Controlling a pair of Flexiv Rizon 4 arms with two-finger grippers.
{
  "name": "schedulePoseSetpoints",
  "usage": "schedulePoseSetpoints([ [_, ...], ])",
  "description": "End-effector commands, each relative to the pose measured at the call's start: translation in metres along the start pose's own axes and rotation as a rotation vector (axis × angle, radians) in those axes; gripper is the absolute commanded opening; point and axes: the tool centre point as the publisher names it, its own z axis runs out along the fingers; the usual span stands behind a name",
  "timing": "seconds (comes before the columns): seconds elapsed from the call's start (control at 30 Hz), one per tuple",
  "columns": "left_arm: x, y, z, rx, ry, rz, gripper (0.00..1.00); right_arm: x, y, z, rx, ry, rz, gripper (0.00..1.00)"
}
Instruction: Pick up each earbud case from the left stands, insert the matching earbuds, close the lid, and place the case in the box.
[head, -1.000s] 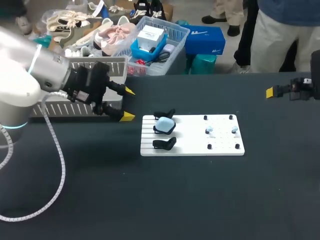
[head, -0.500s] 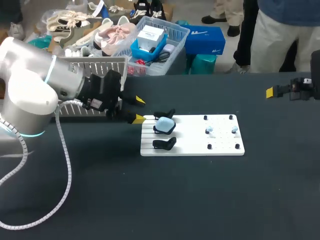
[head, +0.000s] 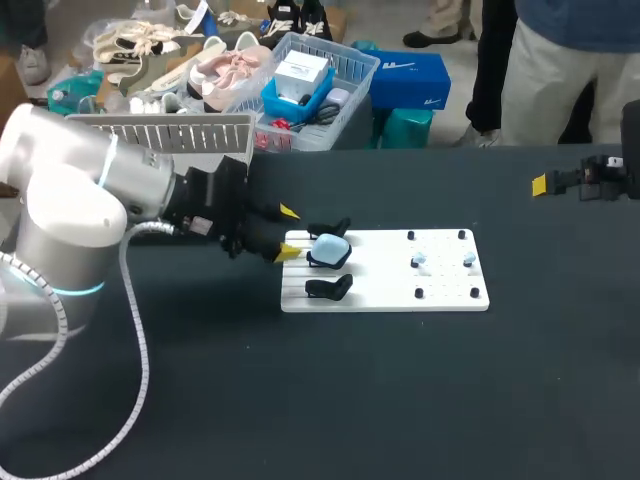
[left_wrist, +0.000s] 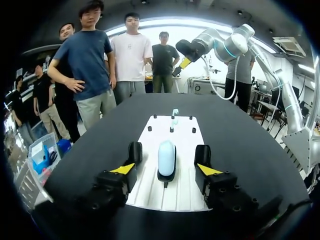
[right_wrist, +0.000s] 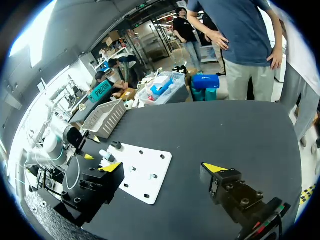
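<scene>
A light blue earbud case (head: 329, 249) rests on the middle stand at the left end of the white board (head: 385, 297). An empty black stand (head: 328, 228) sits behind it and another (head: 330, 289) in front. My left gripper (head: 289, 232) is open at the board's left edge. In the left wrist view the case (left_wrist: 166, 157) lies between the yellow fingertips of the left gripper (left_wrist: 166, 170), and neither fingertip touches it. Two pale earbuds (head: 419, 261) (head: 468, 260) sit on pegs at the board's right end. My right gripper (right_wrist: 163, 167) is open and holds nothing. It hangs at the table's far right (head: 541, 184).
A grey slatted basket (head: 160, 130) stands at the table's back left, behind my left arm. Dark table top lies bare in front of the board and to its right.
My left gripper has moved right from the basket to the board's left end. Its fingers have narrowed a little and now point at the case from just left of it. The right arm has not moved.
</scene>
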Motion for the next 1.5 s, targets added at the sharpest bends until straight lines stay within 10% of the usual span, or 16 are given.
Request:
schedulePoseSetpoints([
  [0.03,0.004,-0.005,0.009,-0.039,-0.017,-0.010,0.91,0.000,0.000,0.000,0.001,0.000,0.000,1.00],
  [1.5,0.005,0.004,0.034,0.020,0.010,-0.040,0.59,0.000,0.000,0.000,0.001,0.000,0.000,1.00],
])
